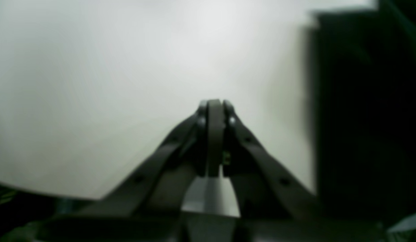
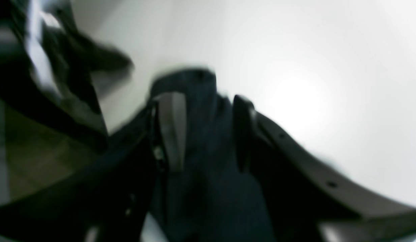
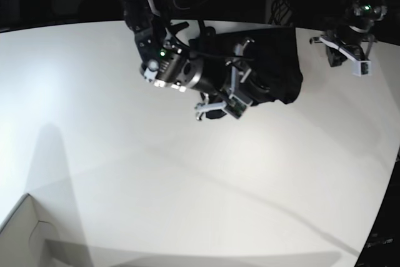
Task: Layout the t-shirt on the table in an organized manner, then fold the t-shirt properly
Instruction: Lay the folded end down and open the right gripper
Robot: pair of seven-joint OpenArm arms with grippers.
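Note:
The black t-shirt (image 3: 278, 60) is bunched in a heap at the far side of the white table (image 3: 187, 186). My right gripper (image 2: 206, 111) is closing on a fold of the t-shirt (image 2: 208, 141), with dark fabric filling the gap between the fingers (image 2: 171, 127). In the base view this gripper (image 3: 249, 85) reaches into the heap's left side. My left gripper (image 1: 214, 107) is shut and empty above the bare table (image 1: 93, 84). In the base view it (image 3: 342, 51) hangs to the right of the heap, apart from it. A dark mass (image 1: 362, 117) fills the right of the left wrist view; I cannot tell what it is.
A white box corner (image 3: 25, 236) sits at the table's near left. The table's curved edge (image 3: 382, 204) runs down the right side. Dark equipment and cables (image 3: 281, 4) stand behind the far edge.

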